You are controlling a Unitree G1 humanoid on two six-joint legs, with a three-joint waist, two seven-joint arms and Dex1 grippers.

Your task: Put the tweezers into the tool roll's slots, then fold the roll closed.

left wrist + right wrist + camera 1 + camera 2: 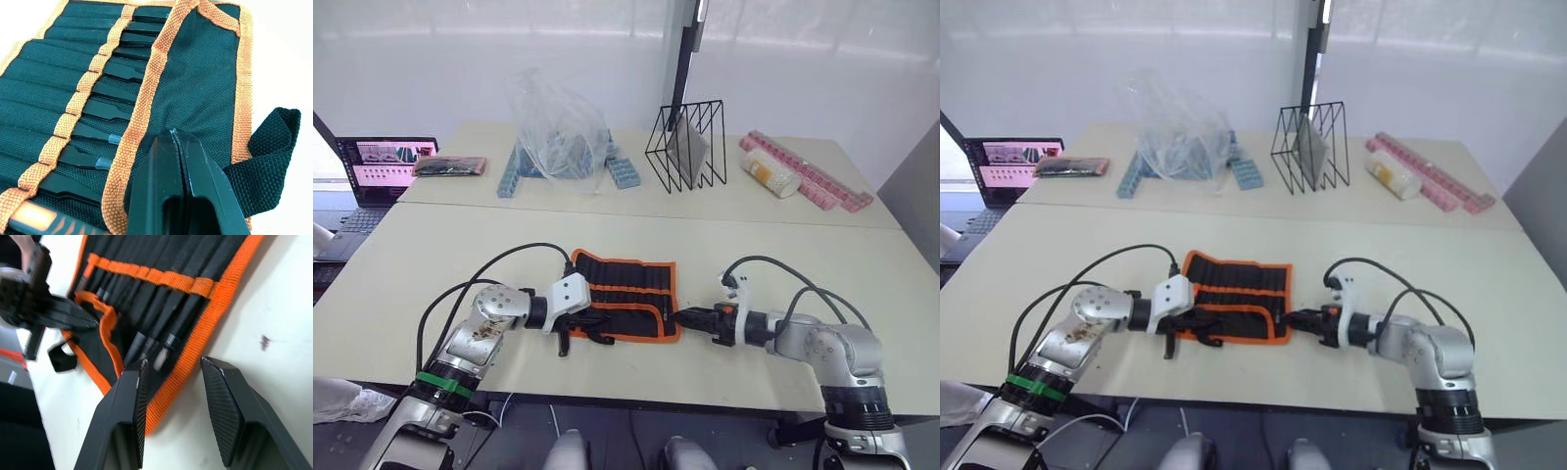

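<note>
Left gripper [174, 142] rests shut on the front pocket of the black fabric tool roll with orange binding [625, 296]; right gripper [172, 367] gapes open at its other end. Roll lies lengthwise left-right on the beige table [783, 250], tweezers [105, 105] slotted

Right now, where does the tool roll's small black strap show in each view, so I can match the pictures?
Left eye view: the strap lies at the tool roll's near-left corner, under the left gripper.
Right eye view: same corner.
Left wrist view: a loop beside the shut fingers.
Right wrist view: a loop past the roll's corner.
Shared landmark: the orange edge binding.
</note>
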